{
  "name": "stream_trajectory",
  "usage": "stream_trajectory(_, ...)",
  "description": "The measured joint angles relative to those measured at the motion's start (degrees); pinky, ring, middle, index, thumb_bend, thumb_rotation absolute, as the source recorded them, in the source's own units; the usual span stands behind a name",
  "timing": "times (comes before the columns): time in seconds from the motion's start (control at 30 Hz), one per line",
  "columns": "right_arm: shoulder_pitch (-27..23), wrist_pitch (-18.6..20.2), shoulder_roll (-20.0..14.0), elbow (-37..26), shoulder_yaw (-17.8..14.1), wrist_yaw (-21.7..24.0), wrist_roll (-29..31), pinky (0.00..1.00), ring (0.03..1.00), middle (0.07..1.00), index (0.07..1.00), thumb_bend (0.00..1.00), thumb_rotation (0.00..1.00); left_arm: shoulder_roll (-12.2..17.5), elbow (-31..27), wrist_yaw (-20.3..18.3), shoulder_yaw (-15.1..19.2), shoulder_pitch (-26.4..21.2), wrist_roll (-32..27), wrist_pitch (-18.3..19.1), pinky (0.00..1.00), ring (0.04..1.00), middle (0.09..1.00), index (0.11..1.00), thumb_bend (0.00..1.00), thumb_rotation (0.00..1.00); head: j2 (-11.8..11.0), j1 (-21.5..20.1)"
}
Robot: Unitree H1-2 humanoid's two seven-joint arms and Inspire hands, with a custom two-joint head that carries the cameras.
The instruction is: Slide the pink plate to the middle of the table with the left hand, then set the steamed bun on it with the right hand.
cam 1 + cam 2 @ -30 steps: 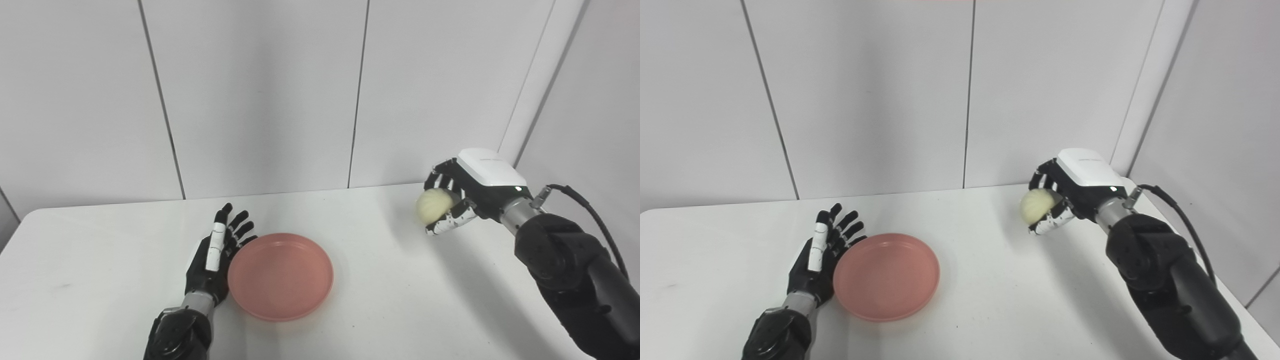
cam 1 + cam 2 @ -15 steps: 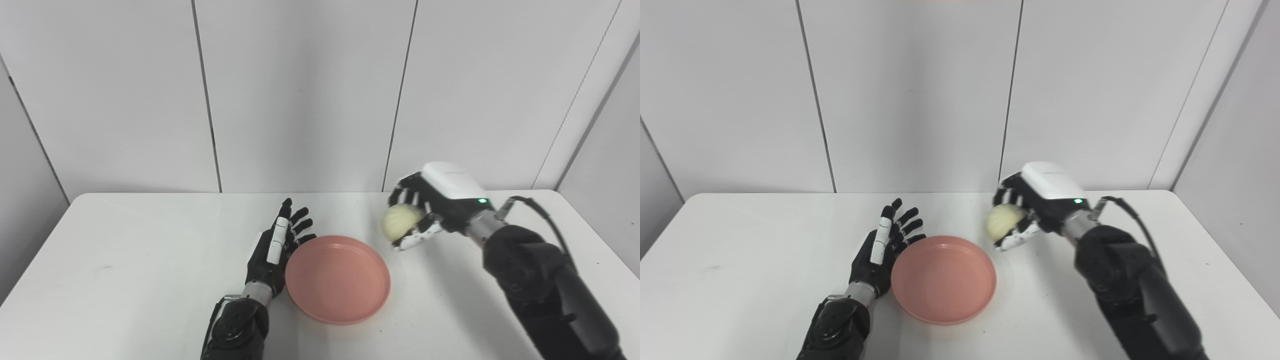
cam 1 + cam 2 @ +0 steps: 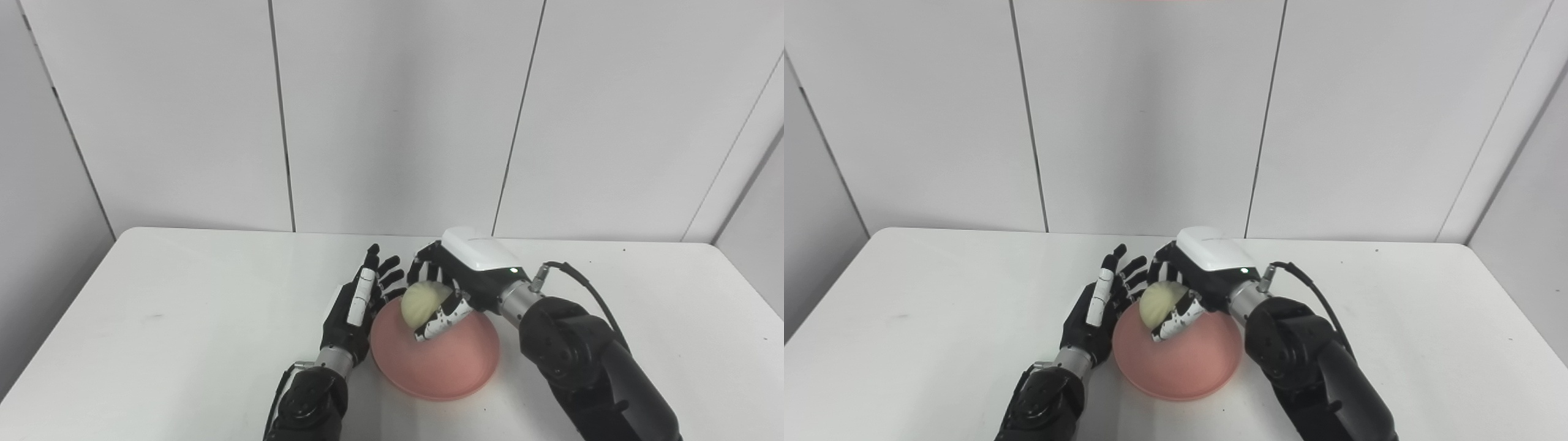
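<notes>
From my seat I see the pink plate (image 3: 441, 361) lying flat near the middle of the white worktop (image 3: 153, 318), a little toward the near edge. My right robot hand (image 3: 450, 288) is clamped on the steamed bun (image 3: 418, 302), fingers wrapped over its top and the thumb under it, and it holds the bun over the far-left part of the plate. I cannot tell whether the bun touches the plate surface or hangs just above it.

My left robot hand (image 3: 355, 309) stands on edge just beside the plate's left rim, fingers apart and stretched toward the far wall, holding nothing. Its fingertips sit very close to the right robot hand's fingers; from either eye view I cannot tell whether they touch. That left robot hand is the only thing crowding the bun's side of the plate.

A black cable (image 3: 582, 288) loops from the right wrist back along the forearm. Behind the worktop is a plain panelled wall (image 3: 392, 110).
</notes>
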Motion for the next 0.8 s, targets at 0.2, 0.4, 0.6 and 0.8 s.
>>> stream_trajectory(0.2,-0.14,-0.33,0.84,2.73,1.66,0.24,-0.15,0.23,0.305,0.395,0.487,0.52,0.13,0.02,0.00,-0.02,0.03,0.01,0.08,0.00,0.77,0.877,0.912,1.000,0.84,0.88,0.09,0.00)
stream_trajectory(0.4,-0.06,-1.37,0.99,5.85,2.88,0.20,-0.47,0.21,0.291,0.384,0.487,0.52,0.13,0.10,0.03,-0.04,-0.08,0.00,0.11,0.00,0.77,0.881,0.920,1.000,0.84,0.89,0.26,-0.53)
stream_trajectory(0.6,-0.01,-2.54,0.84,7.18,3.54,0.07,-1.12,0.22,0.305,0.400,0.488,0.52,0.14,0.27,-0.01,-0.05,-0.19,0.02,0.15,0.00,0.76,0.871,0.919,1.000,0.85,0.90,0.44,-0.70)
stream_trajectory(0.8,-0.01,-2.60,0.52,8.21,4.50,0.63,-2.56,0.25,0.347,0.448,0.492,0.52,0.15,0.37,0.05,-0.05,-0.32,-0.02,0.39,0.01,0.76,0.874,0.917,1.000,0.85,0.89,0.53,-0.97)
